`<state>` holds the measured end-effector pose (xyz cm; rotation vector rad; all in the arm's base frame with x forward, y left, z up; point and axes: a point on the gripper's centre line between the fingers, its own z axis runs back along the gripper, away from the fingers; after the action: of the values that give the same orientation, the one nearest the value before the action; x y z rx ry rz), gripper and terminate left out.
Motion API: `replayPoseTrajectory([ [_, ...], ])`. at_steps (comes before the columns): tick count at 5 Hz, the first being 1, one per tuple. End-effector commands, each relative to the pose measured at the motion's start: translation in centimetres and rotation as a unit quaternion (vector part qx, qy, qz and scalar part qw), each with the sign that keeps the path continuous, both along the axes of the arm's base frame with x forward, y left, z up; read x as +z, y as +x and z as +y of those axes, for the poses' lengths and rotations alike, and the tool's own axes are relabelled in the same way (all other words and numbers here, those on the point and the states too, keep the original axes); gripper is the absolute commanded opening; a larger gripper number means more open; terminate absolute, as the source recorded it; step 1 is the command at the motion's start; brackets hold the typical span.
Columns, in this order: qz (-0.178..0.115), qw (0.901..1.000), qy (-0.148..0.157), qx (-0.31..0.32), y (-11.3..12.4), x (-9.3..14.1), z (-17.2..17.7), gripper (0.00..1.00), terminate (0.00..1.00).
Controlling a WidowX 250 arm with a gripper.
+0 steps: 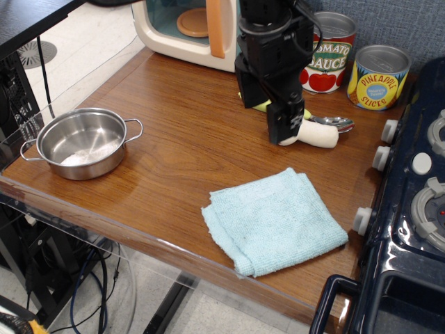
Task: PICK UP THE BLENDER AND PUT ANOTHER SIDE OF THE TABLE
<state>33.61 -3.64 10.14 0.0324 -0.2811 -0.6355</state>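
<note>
The blender is a soft toy mushroom lying on its side at the back right of the brown wood-grain table (174,146). Only its cream-white stem (320,137) shows, because the arm hides the reddish-brown cap. My black gripper (284,131) hangs down right over the cap end, at or just above the toy. The view does not show whether its jaws are open or shut, or whether they touch the toy.
A spoon (338,123) with a yellow-green handle lies behind the mushroom. A tomato sauce can (329,52) and a pineapple can (379,78) stand at the back. A light blue cloth (273,219) lies in front, a steel pot (83,142) at left, and a dark blue toy stove (410,209) at right.
</note>
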Motion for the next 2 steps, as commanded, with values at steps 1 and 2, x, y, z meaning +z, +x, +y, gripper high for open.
replayPoseTrajectory([
  [1,-0.036,0.9957,0.007,0.085,2.6,0.3,1.6,1.00,0.00],
  [2,-0.026,0.9923,0.001,0.121,3.4,-1.0,2.0,1.00,0.00],
])
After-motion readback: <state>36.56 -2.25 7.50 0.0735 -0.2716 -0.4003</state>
